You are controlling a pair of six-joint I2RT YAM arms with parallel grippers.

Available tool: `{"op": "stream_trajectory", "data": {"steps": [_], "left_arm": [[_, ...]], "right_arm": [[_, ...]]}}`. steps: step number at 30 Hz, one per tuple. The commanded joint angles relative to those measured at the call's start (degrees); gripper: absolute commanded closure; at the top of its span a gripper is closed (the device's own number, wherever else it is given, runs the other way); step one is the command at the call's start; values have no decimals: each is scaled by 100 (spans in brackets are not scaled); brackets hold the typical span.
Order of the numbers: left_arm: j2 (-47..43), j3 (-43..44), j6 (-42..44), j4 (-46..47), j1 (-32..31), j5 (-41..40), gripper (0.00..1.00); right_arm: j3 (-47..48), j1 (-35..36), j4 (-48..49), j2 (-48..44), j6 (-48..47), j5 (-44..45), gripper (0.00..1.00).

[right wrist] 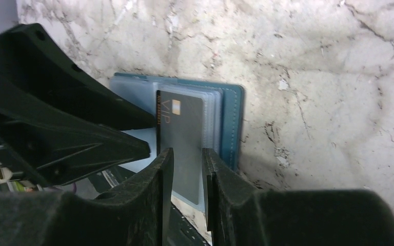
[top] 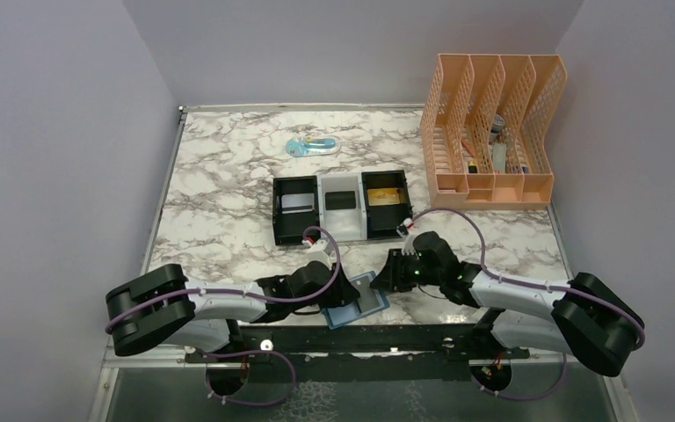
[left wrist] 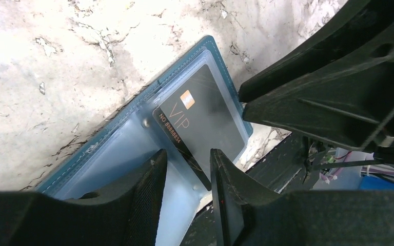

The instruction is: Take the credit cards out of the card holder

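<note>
The card holder (top: pixel 365 301) lies open at the table's near edge, teal outside with pale clear sleeves inside. A black VIP card (left wrist: pixel 201 119) sits in its top sleeve and also shows in the right wrist view (right wrist: pixel 180 123). My left gripper (left wrist: pixel 187 165) is open just over the sleeves, its jaws straddling the card's near corner. My right gripper (right wrist: pixel 184 166) is open with a narrow gap, low over the card's near end beside the holder's teal edge (right wrist: pixel 232 123). In the top view the left gripper (top: pixel 344 294) and the right gripper (top: pixel 388 274) meet over the holder.
A black-and-white three-compartment tray (top: pixel 321 230) stands mid-table with a card in each compartment. An orange file rack (top: pixel 492 183) stands at the back right. A small blue object (top: pixel 310 146) lies at the back. The black mounting rail (top: pixel 360 338) runs just below the holder.
</note>
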Motion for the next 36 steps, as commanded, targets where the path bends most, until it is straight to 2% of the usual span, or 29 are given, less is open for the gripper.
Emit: {"op": "stream_trajectory", "data": {"steps": [1, 6, 14, 20, 32, 36], "left_arm": [[112, -93, -86, 256, -44, -144, 62], [177, -94, -88, 297, -47, -133, 62], [156, -95, -87, 360, -67, -67, 63], [186, -118, -124, 472, -87, -50, 66], [4, -300, -300, 510, -88, -233, 94], [-51, -360, -315, 509, -90, -225, 95]], "right_arm": [[189, -2, -188, -283, -130, -25, 73], [120, -2, 93, -121, -72, -237, 72], [44, -3, 501, 754, -53, -450, 73], [-132, -10, 729, 713, 90, -429, 77], [-208, -4, 742, 706, 125, -406, 77], [-225, -4, 752, 731, 129, -382, 77]]}}
